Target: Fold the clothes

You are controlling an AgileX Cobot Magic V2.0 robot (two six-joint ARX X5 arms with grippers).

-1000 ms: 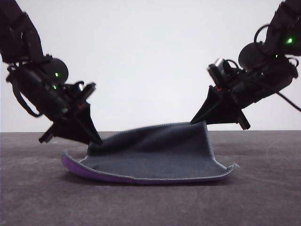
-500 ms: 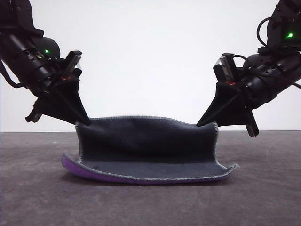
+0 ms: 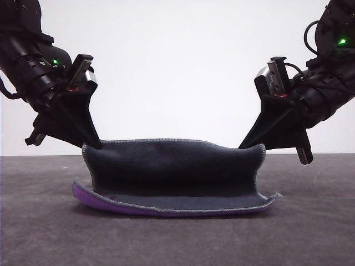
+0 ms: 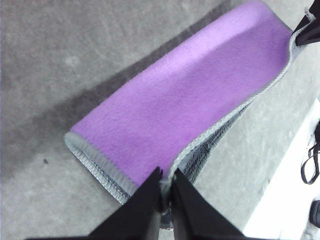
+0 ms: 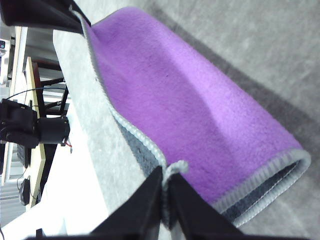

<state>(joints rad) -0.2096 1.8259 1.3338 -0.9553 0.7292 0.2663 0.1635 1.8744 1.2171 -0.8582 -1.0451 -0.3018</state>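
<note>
The clothes (image 3: 172, 174) are one small cloth, dark grey toward the front camera, purple underneath, with grey stitched edging. Its far edge is lifted off the table and its near edge (image 3: 166, 210) lies flat. My left gripper (image 3: 95, 145) is shut on the raised left corner, and my right gripper (image 3: 250, 147) is shut on the raised right corner. In the left wrist view the purple face (image 4: 195, 105) curves away from the pinching left gripper (image 4: 165, 186). The right wrist view shows the purple face (image 5: 190, 105) above the closed right gripper (image 5: 167, 179).
A dark grey table (image 3: 50, 233) lies under the cloth, with a white wall (image 3: 172, 66) behind. Beyond the table edge the right wrist view shows dark equipment and cables (image 5: 35, 131).
The left gripper has lifted its end of the cloth's far edge higher off the table, and both grippers have spread slightly apart. The raised fold now stands more upright and level.
</note>
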